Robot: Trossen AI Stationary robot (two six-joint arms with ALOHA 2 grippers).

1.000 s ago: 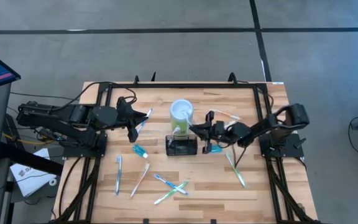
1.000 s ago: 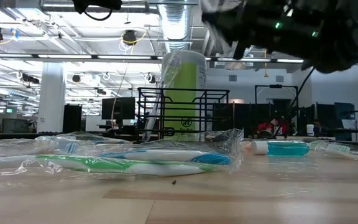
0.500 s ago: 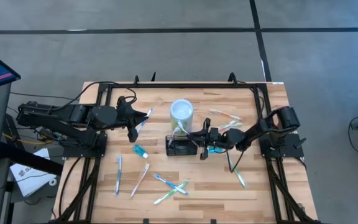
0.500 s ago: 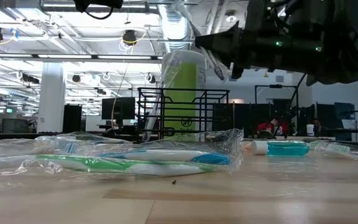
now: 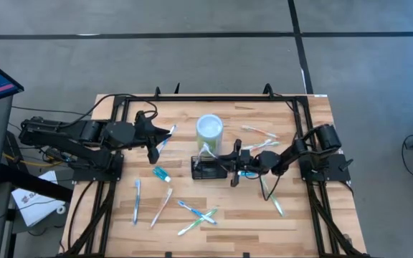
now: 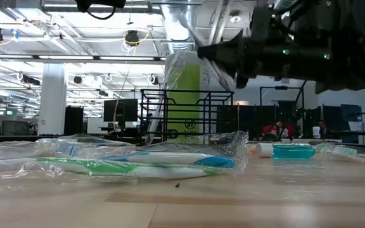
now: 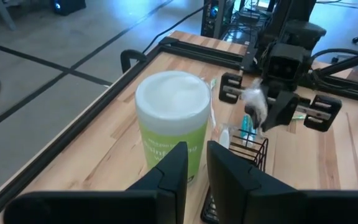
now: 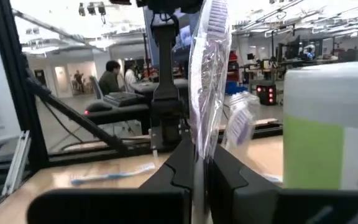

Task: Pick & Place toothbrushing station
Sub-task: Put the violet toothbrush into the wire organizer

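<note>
We count one black wire-mesh caddy (image 5: 209, 169), one green cup (image 5: 209, 130) just behind it, and about ten wrapped toothbrushes. The right gripper (image 5: 233, 162), clamped on a wrapped toothbrush (image 8: 207, 74), hangs over the caddy's right end. The caddy's long axis runs left-right at table centre. The left gripper (image 5: 151, 152) waits, narrowly parted, well left.

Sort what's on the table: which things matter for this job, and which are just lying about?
In play: wire caddy, wrapped toothbrush in the right gripper by it.
Lying about: green cup, teal tube, front toothbrushes; left gripper waits back-left.
</note>
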